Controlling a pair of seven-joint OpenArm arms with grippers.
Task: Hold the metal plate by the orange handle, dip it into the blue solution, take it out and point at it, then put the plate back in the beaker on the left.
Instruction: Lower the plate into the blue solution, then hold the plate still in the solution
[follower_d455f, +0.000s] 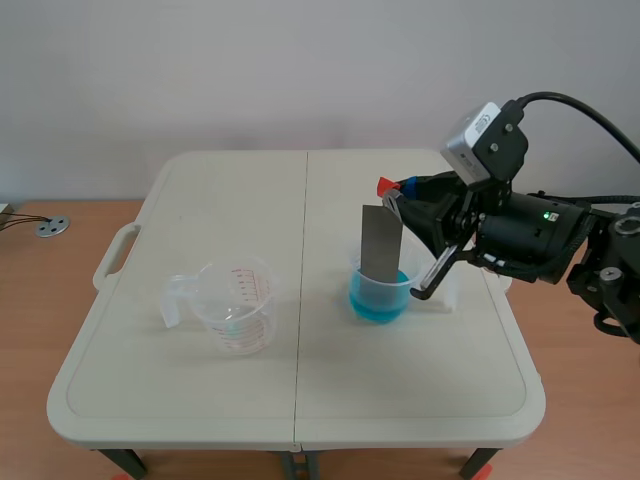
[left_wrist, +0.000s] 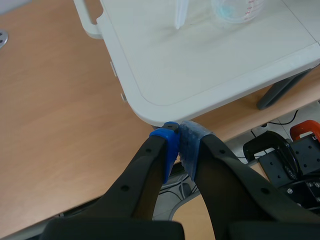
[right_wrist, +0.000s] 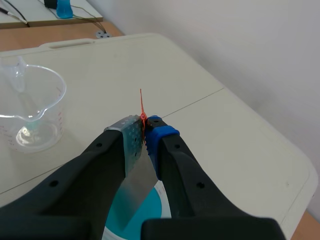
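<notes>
My right pincer (right_wrist: 145, 131) is black, its dotted pads (right_wrist: 161, 132) blue and grey-green. The metal plate (follower_d455f: 380, 243) is grey, its handle (follower_d455f: 384, 185) orange-red. The solution (follower_d455f: 378, 303) is blue, the clear beaker (follower_d455f: 238, 305) marked red, the table (follower_d455f: 250, 400) cream.

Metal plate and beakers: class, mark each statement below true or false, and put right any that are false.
1. The right hand grips the metal plate by its orange handle. True.
2. The metal plate is lying down flat. False: it stands roughly upright, with its lower end in the blue solution.
3. The left beaker is filled to the rim with blue liquid. False: it looks all but empty, and no plate is in it.
4. The left hand is shut and holds nothing. True.
</notes>
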